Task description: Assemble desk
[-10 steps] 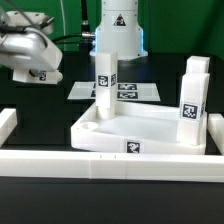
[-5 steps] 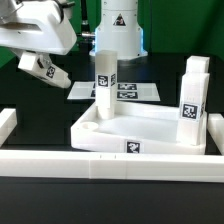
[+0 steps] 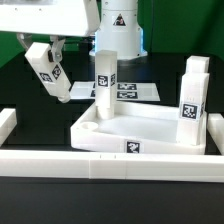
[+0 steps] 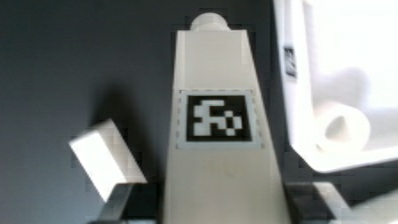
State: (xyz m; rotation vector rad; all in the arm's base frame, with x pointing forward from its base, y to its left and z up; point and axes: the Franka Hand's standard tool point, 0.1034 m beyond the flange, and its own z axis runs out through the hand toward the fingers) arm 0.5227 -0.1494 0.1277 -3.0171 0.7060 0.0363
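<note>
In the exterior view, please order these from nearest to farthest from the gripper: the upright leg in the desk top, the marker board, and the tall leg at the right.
The gripper holds a leg.
1. Marker board, just beside it.
2. Upright leg, middle, standing in the desk top.
3. Tall leg, far on the exterior view's right.

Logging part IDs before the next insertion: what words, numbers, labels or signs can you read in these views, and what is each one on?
No words, brands or numbers are readable anywhere.
Black-and-white square tag, a pattern and not text: on the white block leg that the gripper holds.
Same kind of tag: on the upright white leg in the large white plastic tray-like desk top, on the top's front rim, and on the leg at the exterior view's right.
Tags on the marker board: too blurred to read.
</note>
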